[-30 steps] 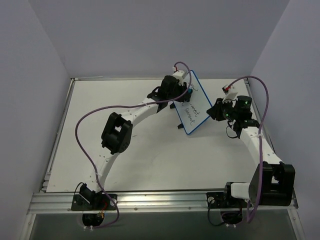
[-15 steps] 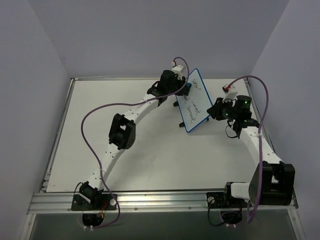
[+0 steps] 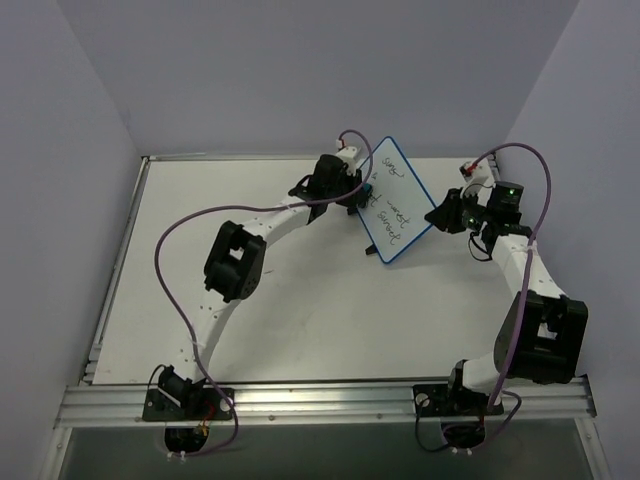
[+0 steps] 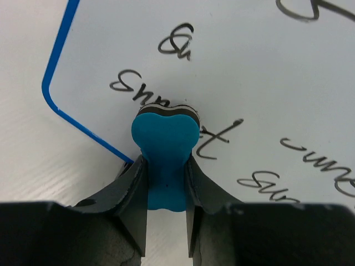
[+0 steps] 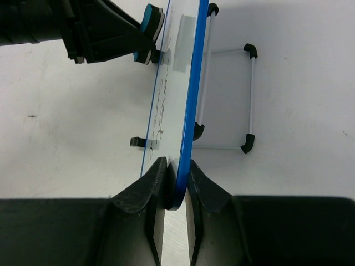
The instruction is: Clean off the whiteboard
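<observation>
The whiteboard (image 3: 397,200) stands on the tabletop (image 3: 250,300) in the upper middle of the overhead view, propped on its wire feet; its long axis runs from upper left to lower right of that frame, and black handwriting covers its face. Our right claw (image 5: 176,166) is closed on the board's blue edge. In the right wrist view the frame rises from between the two fingers, so we take this arm for the brace, not the wiper. Our left claw (image 4: 165,166) is clamped on a blue eraser (image 4: 165,130); its dark felt end lies against the board's face, just inside the rounded blue corner at the left of the left wrist view, touching one written word.

The coming stroke, we judge, turns on this: from the eraser nearly all the writing lies toward the upper right and right of the left wrist frame — along the board's length, away from that corner; so the wipe ought to travel that way, felt flat on the face, with the right claw steadying the far edge. The left arm is the nearer to the writing — a hard press might tip the board back on its feet.
</observation>
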Motion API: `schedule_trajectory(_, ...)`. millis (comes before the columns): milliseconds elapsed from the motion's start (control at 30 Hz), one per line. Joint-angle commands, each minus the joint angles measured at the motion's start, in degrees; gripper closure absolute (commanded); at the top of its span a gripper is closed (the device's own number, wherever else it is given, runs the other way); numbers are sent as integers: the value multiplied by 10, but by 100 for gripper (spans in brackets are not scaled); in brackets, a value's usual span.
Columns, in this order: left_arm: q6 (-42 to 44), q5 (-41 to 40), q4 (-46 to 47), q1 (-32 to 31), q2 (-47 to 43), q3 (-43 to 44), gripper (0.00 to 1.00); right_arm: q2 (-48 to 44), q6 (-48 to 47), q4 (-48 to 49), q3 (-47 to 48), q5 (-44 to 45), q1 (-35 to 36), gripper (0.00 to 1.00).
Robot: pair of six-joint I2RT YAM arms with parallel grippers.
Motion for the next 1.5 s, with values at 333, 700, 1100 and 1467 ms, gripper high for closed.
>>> schedule_trajectory(333,18,-36,41,27,-213,-164,98,114,-203,-201,132,-79,16,100)
schedule_trajectory(700,48,15,-13,44,-78,14,98,128,-250,-264,148,-100,44,100)
schedule_trajectory(1100,53,17,-17,49,29,180,98,113,-193,-218,145,-72,38,100)
schedule_trajectory(1467,48,31,13,8,70,224,98,102,-189,-213,145,-84,44,100)
